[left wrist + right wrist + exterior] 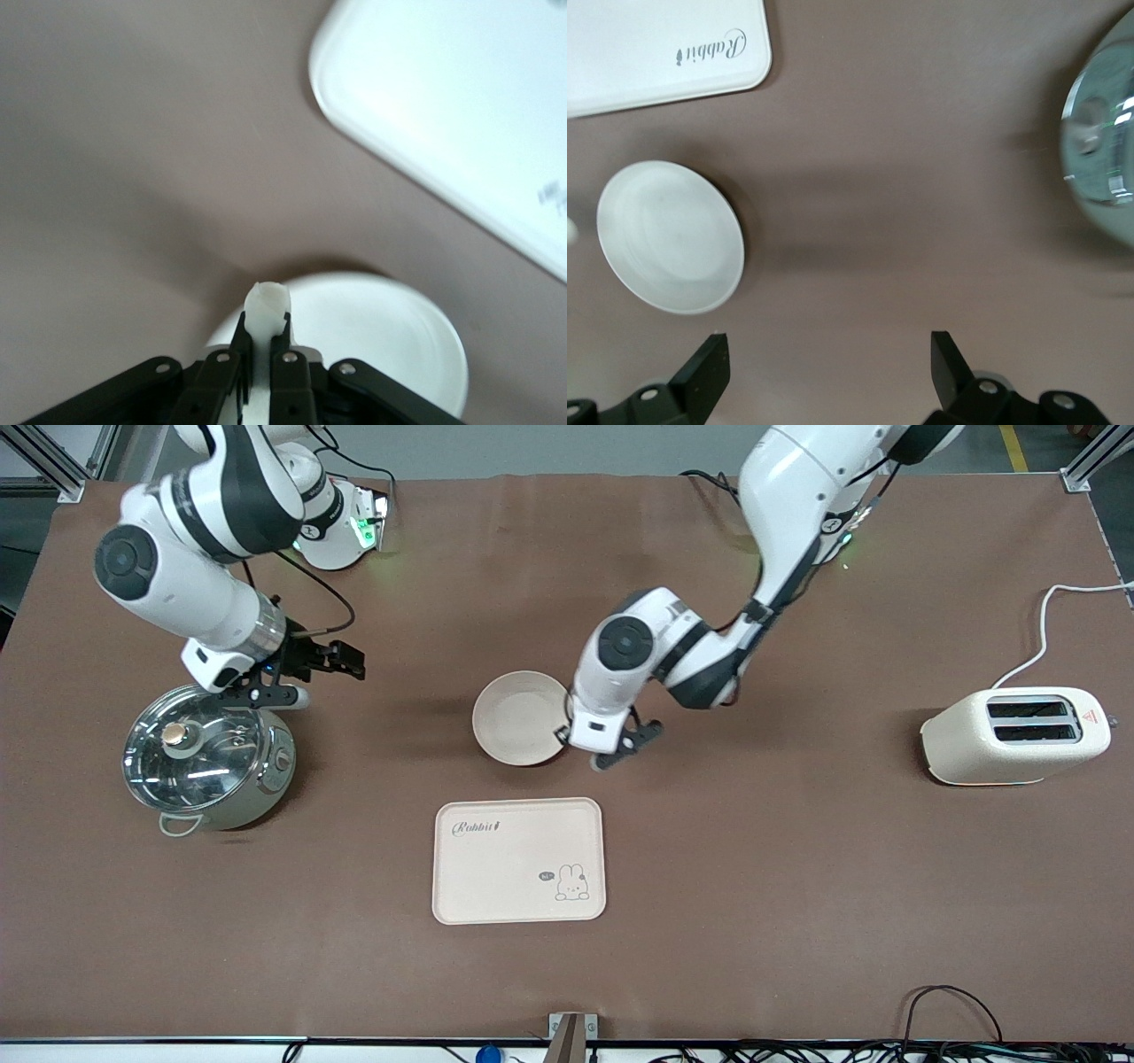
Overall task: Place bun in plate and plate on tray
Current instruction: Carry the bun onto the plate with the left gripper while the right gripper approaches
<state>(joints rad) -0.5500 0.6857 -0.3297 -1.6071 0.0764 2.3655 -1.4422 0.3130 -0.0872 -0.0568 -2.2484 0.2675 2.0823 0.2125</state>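
Observation:
My left gripper (pixel 567 735) is shut on the bun (pixel 267 305), a small pale cream dough piece pinched between its fingertips (pixel 264 323). It holds the bun just over the rim of the round cream plate (pixel 518 717), at the rim toward the left arm's end. The plate also shows in the left wrist view (pixel 381 328) and the right wrist view (pixel 669 235), and it looks empty. The printed "Rabbit" tray (pixel 518 859) lies nearer the front camera than the plate and is bare. My right gripper (pixel 350 662) is open and empty above the table beside the pot (pixel 828 354).
A steel pot with a glass lid (pixel 208 757) stands toward the right arm's end, just under the right hand. A cream toaster (pixel 1014 735) with its white cable stands toward the left arm's end.

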